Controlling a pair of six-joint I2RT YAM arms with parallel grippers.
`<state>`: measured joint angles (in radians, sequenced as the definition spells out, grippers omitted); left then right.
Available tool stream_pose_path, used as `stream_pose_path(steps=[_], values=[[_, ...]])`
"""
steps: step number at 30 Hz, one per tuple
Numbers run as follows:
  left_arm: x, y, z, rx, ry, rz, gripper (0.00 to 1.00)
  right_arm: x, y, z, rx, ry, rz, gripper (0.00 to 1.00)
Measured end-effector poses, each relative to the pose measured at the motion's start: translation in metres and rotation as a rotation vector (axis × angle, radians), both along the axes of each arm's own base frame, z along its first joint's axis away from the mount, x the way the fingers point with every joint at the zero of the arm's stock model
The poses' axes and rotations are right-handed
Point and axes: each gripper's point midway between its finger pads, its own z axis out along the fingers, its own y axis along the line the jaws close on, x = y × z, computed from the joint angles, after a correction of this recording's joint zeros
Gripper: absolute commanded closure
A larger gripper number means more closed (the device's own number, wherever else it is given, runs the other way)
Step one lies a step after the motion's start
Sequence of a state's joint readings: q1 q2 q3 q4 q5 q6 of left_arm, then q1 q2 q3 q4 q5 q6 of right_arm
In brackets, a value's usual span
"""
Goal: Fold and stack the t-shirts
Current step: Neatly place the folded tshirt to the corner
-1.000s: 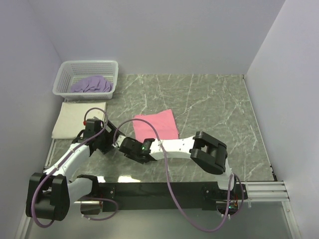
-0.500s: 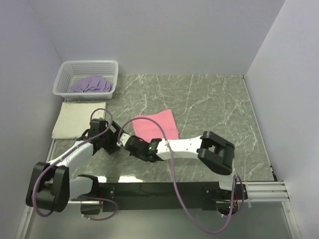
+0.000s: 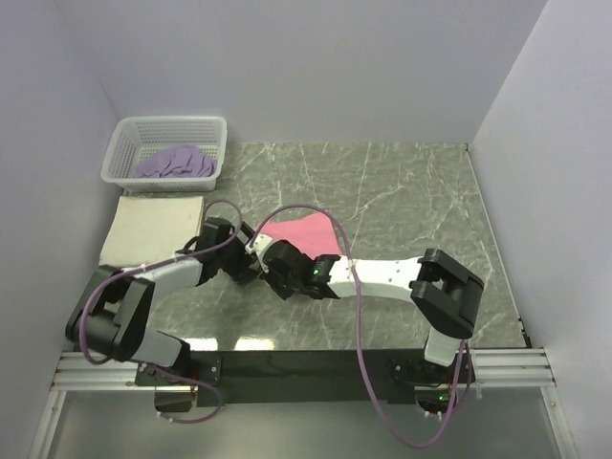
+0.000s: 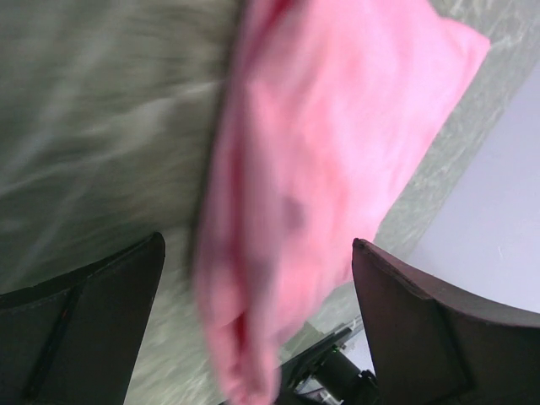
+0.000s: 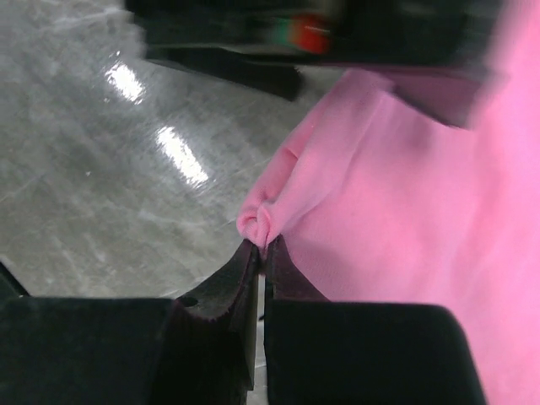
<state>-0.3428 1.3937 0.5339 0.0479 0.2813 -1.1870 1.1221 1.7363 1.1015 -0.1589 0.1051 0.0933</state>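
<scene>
Since the frame one second back, both wrists have advanced onto the near-left corner of the pink t-shirt (image 3: 311, 232). The right gripper (image 3: 275, 256) has gone from half spread to pressed together.

In the top view I cannot read the contact. The left gripper (image 3: 247, 260) and the right one crowd over the same corner, and a cable (image 3: 335, 225) arcs across the fabric.

The left wrist view is smeared by motion. It shows the left gripper (image 4: 257, 329) spread wide, with the pink t-shirt (image 4: 337, 126) running down between its fingers (touching or not, I cannot tell).

Only the right wrist view settles the grip: the right gripper (image 5: 261, 253) pinches a small bunched fold at the edge of the pink t-shirt (image 5: 405, 211). The rest of the shirt lies on the table. The left gripper (image 5: 295, 34) appears there as a dark blur, cut off at the top.

The cream t-shirt (image 3: 148, 229) lies folded flat at the table's left edge. The lavender t-shirt (image 3: 177, 163) sits crumpled in the white lattice basket (image 3: 215, 143) just behind it.

The table (image 3: 411, 191) is glossy grey-green marble pattern, enclosed by pale walls (image 3: 306, 67).
</scene>
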Motion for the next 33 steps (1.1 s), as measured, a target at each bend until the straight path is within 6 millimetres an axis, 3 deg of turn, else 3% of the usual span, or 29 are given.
stream_pose_path(steps=[7, 10, 13, 15, 16, 17, 19, 23, 24, 26, 33], values=[[0.016, -0.040, -0.001, -0.048, -0.012, -0.041, 0.03, -0.008, 0.003, -0.006, 0.039, 0.055, 0.000, 1.00], [0.018, -0.050, -0.001, -0.074, -0.023, -0.041, 0.12, -0.008, 0.004, 0.001, 0.066, 0.054, -0.005, 1.00], [0.017, -0.054, -0.005, -0.090, -0.028, -0.033, 0.28, -0.009, 0.004, 0.008, 0.091, 0.054, -0.009, 1.00], [0.016, -0.053, -0.009, -0.083, -0.021, -0.025, 0.54, -0.009, 0.006, 0.010, 0.103, 0.056, -0.010, 1.00], [0.015, -0.050, -0.014, -0.062, -0.013, -0.019, 0.66, -0.009, 0.006, 0.010, 0.105, 0.057, -0.010, 1.00], [0.012, -0.046, -0.020, -0.033, 0.003, -0.019, 0.85, -0.009, 0.006, 0.010, 0.106, 0.059, -0.010, 1.00], [0.010, -0.043, -0.025, -0.007, 0.021, -0.012, 0.99, -0.010, 0.007, 0.010, 0.108, 0.063, -0.010, 0.96], [0.015, -0.032, -0.022, 0.118, 0.011, -0.030, 0.99, -0.011, 0.007, 0.011, 0.115, 0.075, -0.020, 0.69], [0.017, -0.024, -0.022, 0.180, 0.011, -0.029, 0.99, -0.011, 0.007, 0.011, 0.116, 0.077, -0.025, 0.58], [0.023, -0.005, -0.018, 0.316, 0.009, -0.025, 0.99, -0.011, 0.002, 0.015, 0.111, 0.075, -0.047, 0.46], [0.050, 0.068, 0.039, 0.731, -0.061, -0.003, 0.99, -0.002, -0.034, 0.054, 0.101, 0.001, -0.181, 0.34]])
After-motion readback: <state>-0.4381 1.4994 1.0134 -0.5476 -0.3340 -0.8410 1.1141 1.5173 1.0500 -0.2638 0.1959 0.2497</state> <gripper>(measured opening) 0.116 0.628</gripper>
